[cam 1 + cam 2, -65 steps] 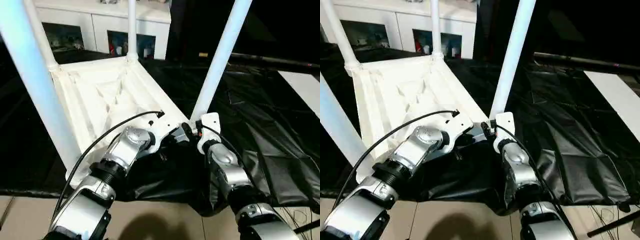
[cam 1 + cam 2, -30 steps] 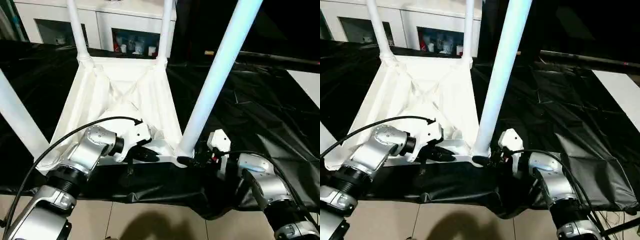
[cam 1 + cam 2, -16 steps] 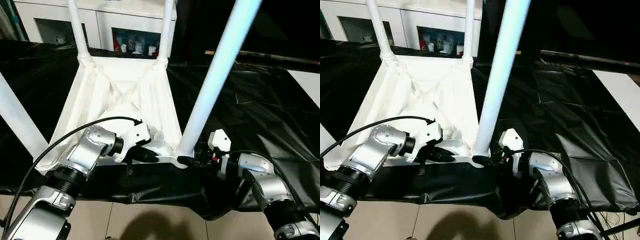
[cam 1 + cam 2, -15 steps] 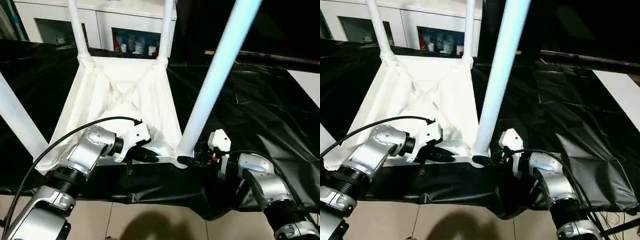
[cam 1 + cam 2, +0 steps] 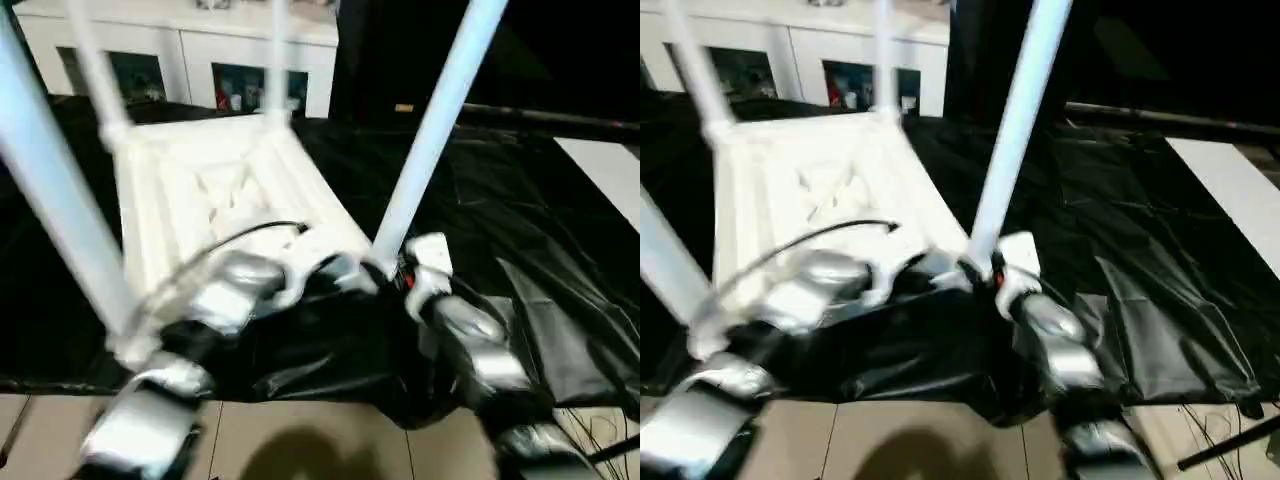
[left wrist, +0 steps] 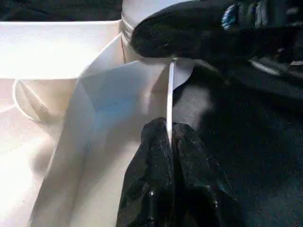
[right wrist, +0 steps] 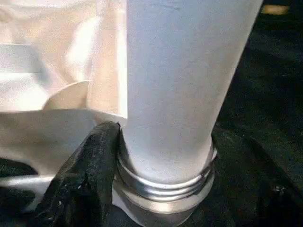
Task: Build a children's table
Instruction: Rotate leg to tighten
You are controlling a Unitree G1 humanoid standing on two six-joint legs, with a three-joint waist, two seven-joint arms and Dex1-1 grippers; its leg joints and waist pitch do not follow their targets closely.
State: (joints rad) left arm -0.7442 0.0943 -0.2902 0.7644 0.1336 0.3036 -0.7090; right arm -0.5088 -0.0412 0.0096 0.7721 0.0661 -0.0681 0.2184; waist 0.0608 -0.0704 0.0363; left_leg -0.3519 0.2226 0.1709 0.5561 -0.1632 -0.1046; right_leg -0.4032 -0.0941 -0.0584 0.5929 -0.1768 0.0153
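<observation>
**Mia:** What is the room like?

**Sam:** A big table with a shiny black cloth on it. The cloth is all wrinkly. Far behind is a white cabinet with glass doors, and the floor near the robot has pale tiles.

**Mia:** Where is the children's table?

**Sam:** It lies upside down on the black cloth, on the left part. Its ribbed underside faces up and its white legs stick up in the air. One leg stands at the near right corner.

**Mia:** What do the close-up views show that the head views don't?

**Sam:** The left wrist view shows the left claw pinched tight on a thin white edge of the children's table, right by that corner. The right wrist view shows the right claw with its fingers around the bottom of the leg, at the ring where it goes into the corner socket. One black finger touches the ring. The head views are blurry there.
</observation>
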